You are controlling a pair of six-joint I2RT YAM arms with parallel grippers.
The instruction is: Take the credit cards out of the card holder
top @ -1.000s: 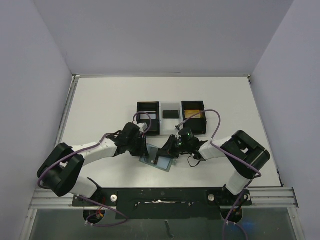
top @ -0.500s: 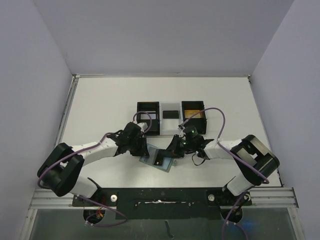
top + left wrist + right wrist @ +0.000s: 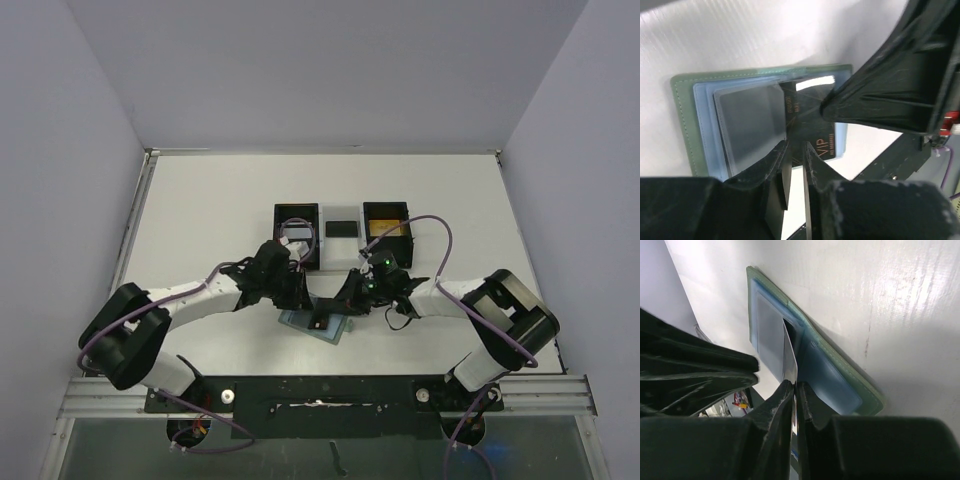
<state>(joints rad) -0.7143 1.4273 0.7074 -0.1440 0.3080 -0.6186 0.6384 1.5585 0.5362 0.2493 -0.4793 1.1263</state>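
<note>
Right gripper (image 3: pixel 794 385): fingers (image 3: pixel 772 407) clamped on black card (image 3: pixel 812 125), which stood partly out of card holder (image 3: pixel 682 125). Left gripper (image 3: pixel 796 150): fingers nearly together, tips in the air above card holder.

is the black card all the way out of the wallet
No, in the left wrist view the black card has one end tucked under the clear pocket of the open wallet.
</note>
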